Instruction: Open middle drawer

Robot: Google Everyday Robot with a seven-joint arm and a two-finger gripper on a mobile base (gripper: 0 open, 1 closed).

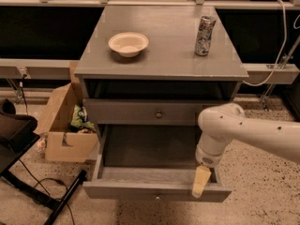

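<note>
The grey cabinet (161,55) has its top drawer (140,112) shut, with a small dark knob at centre. Below it the middle drawer (140,190) is pulled far out, and its inside shows empty. Its knob (157,197) sits at the centre of the front. My gripper (200,184) hangs from the white arm (248,130) over the right part of the drawer's front edge, pointing down. It is to the right of the knob and apart from it. The lowest drawer is hidden under the open one.
A cream bowl (128,43) and a drink can (204,29) stand on the cabinet top. An open cardboard box (65,125) with packets stands on the floor at the left. A black stand (18,139) and cables lie at the far left. A white cable (276,55) hangs at the right.
</note>
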